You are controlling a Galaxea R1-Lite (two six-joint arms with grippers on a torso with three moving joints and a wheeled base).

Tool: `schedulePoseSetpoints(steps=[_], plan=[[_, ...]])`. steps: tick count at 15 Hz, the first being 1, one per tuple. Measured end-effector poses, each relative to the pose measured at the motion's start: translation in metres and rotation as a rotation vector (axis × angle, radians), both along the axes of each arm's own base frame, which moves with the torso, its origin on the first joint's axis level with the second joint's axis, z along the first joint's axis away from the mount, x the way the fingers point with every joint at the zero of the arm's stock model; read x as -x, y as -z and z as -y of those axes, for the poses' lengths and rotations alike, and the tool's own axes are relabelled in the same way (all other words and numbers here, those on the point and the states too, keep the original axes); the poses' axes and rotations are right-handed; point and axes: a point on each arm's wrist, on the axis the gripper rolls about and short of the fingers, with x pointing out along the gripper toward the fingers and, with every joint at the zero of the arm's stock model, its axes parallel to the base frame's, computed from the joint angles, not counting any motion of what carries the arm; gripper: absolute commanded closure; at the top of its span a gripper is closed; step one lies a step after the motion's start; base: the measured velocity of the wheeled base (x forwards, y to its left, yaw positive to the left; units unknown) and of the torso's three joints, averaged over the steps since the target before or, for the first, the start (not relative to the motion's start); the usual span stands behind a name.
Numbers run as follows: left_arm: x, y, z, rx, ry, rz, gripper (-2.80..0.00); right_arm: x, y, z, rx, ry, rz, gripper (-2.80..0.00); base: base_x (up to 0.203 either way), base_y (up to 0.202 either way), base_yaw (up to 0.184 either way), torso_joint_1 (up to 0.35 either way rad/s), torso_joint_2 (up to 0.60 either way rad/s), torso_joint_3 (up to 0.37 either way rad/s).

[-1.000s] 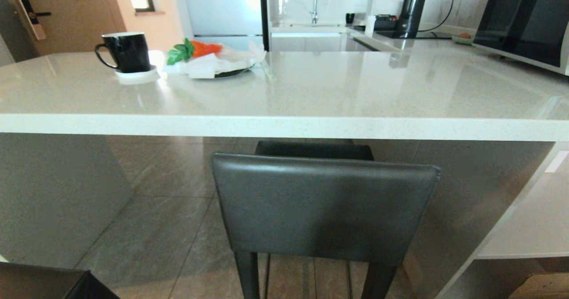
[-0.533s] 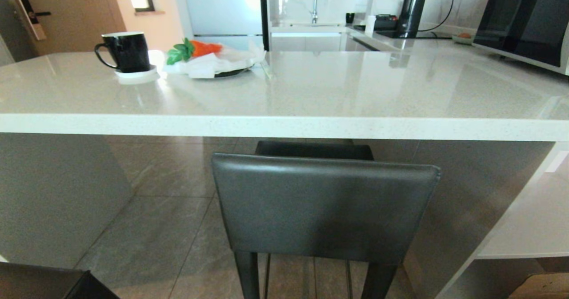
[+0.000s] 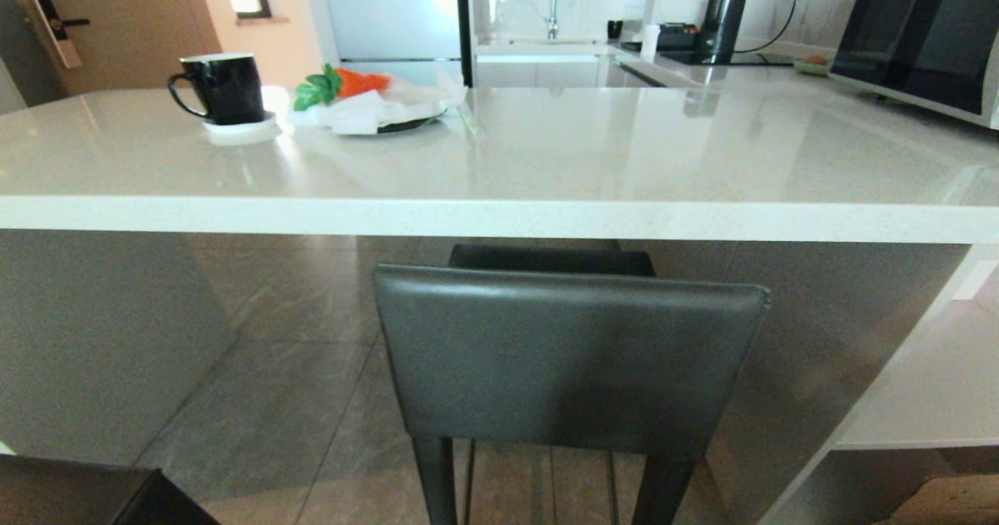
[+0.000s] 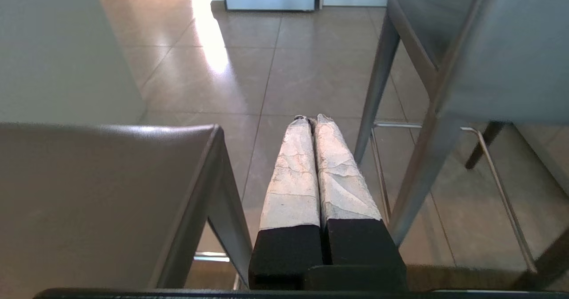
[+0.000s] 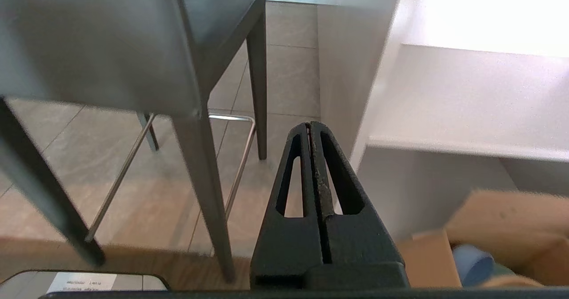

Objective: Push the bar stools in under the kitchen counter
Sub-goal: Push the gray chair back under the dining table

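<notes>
Compared with one second ago, the whole head picture has shifted slightly, so the camera has moved a little; the things themselves keep their places relative to each other. There are two dark grey leather bar stools with low rectangular backrests. One bar stool (image 3: 570, 353) stands in the middle, its seat already partly under the thick glossy off-white stone counter (image 3: 499, 217) while its backrest is on the near side of the counter edge. Of the second bar stool (image 3: 86, 494) only a dark corner shows at the lower left of the head view; in the left wrist view its seat (image 4: 102, 201) is close to the camera. On the counter I count one black mug (image 3: 222, 88) on a white coaster (image 3: 240, 129), and just beside it one dark plate with white paper and an orange and green thing (image 3: 367, 104). Further back there is one chrome tap (image 3: 556, 2) and one black kettle (image 3: 722, 22). Neither arm is in the head view. The left gripper (image 4: 311, 119) hangs low between the two stools, its white-wrapped fingers pressed together and holding nothing. The right gripper (image 5: 310, 125) is also closed and empty, between a thin black stool leg (image 5: 204, 192) and the white slab side panel (image 5: 355, 68). One brown cardboard box (image 5: 489, 232) lies near it.
</notes>
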Motion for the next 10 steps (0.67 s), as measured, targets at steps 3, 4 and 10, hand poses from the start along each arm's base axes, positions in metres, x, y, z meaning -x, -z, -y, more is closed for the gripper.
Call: schedulePoseSetpoints(steps=[3,4,10], plan=[[0.0,0.0,0.0,0.0,0.001,0.0,0.0,0.0,-0.0002,0.0,-0.008,0.001,0.001,0.0,-0.198,0.0,0.0,-0.001,0.0,0.005],[0.0,0.0,0.0,0.0,0.001,0.001,0.0,0.0,-0.0002,0.0,-0.007,0.002,0.002,0.0,-0.196,0.0,-0.001,-0.001,0.01,0.003],[0.0,-0.0001,0.0,0.0,0.001,0.001,0.0,-0.0001,0.0,0.0,-0.007,0.003,0.002,0.0,-0.198,0.0,-0.002,0.003,0.0,0.003]])
